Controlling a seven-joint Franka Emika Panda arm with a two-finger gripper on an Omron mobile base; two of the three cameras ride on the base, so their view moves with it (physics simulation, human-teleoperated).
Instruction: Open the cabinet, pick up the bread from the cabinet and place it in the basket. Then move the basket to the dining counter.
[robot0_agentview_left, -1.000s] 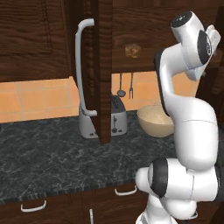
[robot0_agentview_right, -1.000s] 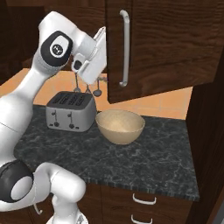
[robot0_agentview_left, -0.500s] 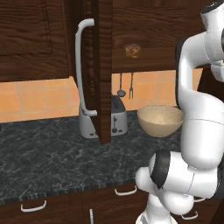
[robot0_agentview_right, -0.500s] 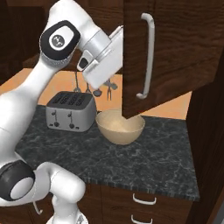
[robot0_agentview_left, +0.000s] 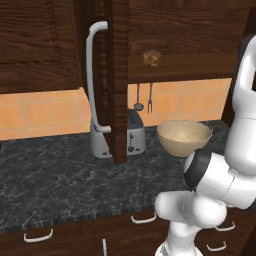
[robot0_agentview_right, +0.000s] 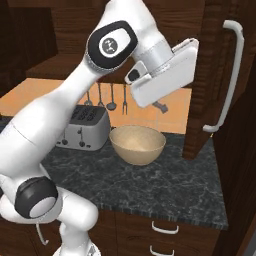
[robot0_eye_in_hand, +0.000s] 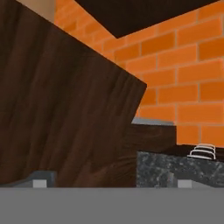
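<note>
You have the cabinet open: its door stands swung out edge-on in the left base view, the long silver bar handle on its left face. Inside, on the cabinet's floor, the bread sits as a small brown lump, alone, close to the door side of the opening. It is well above the basket and apart from it.

The basket rests upright on the dark marbled worktop, just to the right of the silver toaster in the left base view. You can see down into it from the right base view, basket, and its speckled bowl holds nothing. Utensils hang on the orange tile wall behind it.

Your gripper is up by the open door, above and to the right of the basket in the right base view, behind the white hand block. In the hand view the two finger tips stand far apart at the lower corners, so the jaws are spread wide and grasp nothing. Dark wood grain looms close ahead there, with orange brick wall beyond.
</note>
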